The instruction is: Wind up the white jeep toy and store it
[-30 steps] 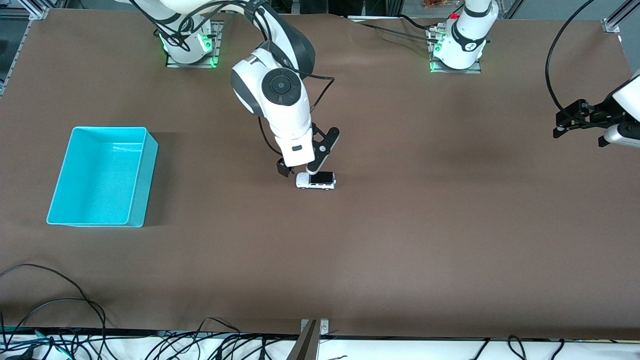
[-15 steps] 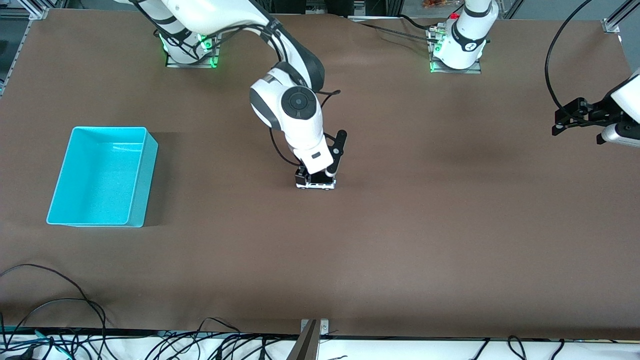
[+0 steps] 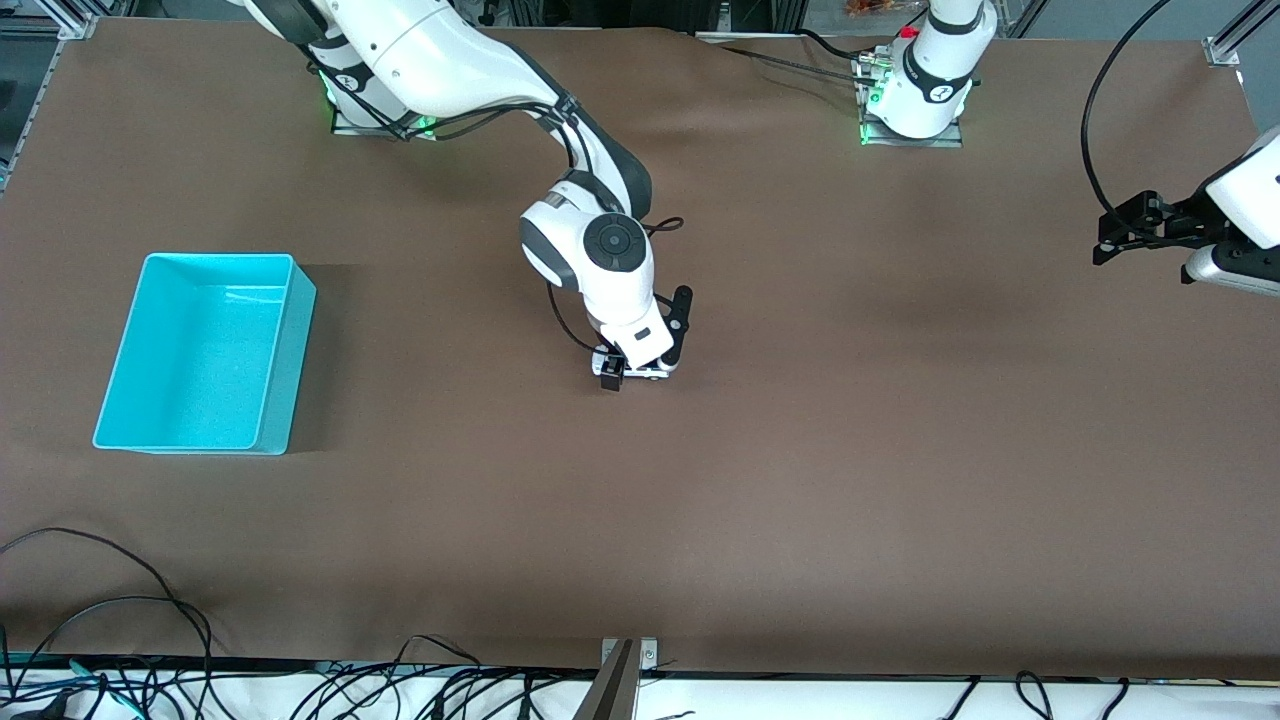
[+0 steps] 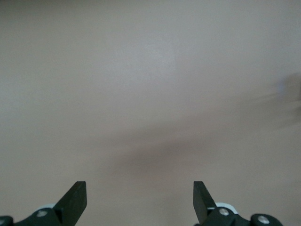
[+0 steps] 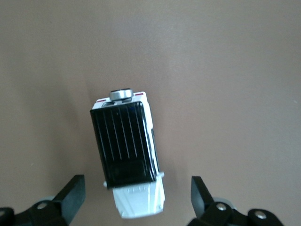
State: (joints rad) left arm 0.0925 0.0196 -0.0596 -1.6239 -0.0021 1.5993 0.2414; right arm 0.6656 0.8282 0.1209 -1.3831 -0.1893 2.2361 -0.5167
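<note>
My right gripper has dropped from just beside the small white, black-roofed jeep toy to straddle it, fingers wide and holding nothing, ready to grasp; my left gripper waits, spread and empty.

right arm: glossy white shells, dark grey joint bands, round dark cap on wrist | left arm: white, black ring, green light at base | black cables along both | fingers: black, wedge-shaped, silver screws at roots
</note>
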